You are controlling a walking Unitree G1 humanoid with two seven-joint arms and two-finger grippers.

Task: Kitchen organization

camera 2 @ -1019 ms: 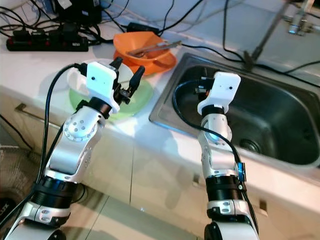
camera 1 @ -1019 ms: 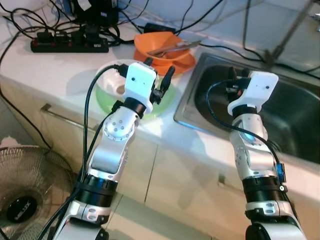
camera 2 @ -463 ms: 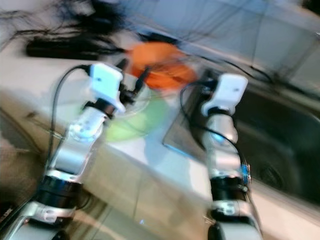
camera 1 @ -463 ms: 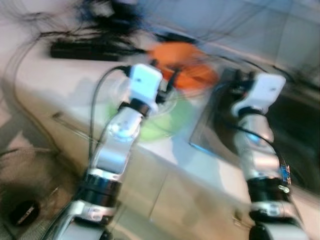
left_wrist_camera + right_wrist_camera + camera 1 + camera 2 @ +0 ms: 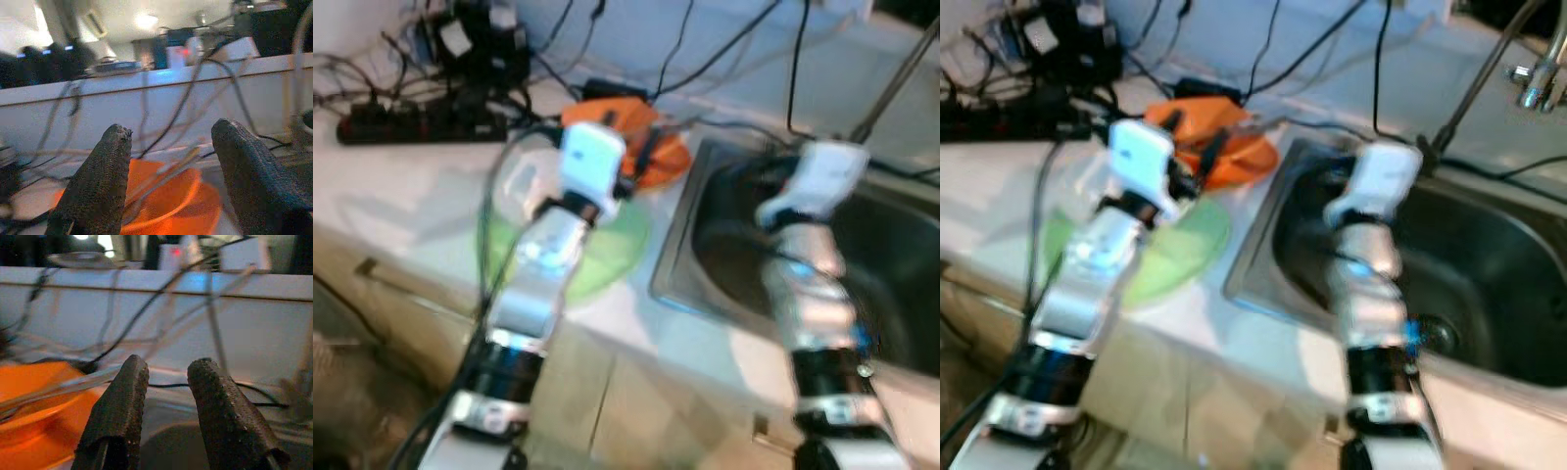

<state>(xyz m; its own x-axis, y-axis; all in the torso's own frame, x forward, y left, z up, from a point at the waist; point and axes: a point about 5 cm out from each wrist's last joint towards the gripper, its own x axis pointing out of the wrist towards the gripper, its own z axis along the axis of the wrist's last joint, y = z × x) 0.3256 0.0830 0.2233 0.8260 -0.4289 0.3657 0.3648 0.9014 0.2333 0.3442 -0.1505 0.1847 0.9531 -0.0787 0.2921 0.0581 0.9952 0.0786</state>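
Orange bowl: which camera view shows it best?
The left wrist view: the orange bowl sits close ahead between the open fingers, with utensils lying across it. Both eye views show it small and blurred behind the left gripper. The right wrist view catches its edge.

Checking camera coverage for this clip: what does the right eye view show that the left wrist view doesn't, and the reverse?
The right eye view alone takes in the sink, the green plate and the right gripper held over the sink. The left wrist view alone gives a close look at the open left gripper and shelves behind the counter. Both show the orange bowl holding a utensil, and the cables.
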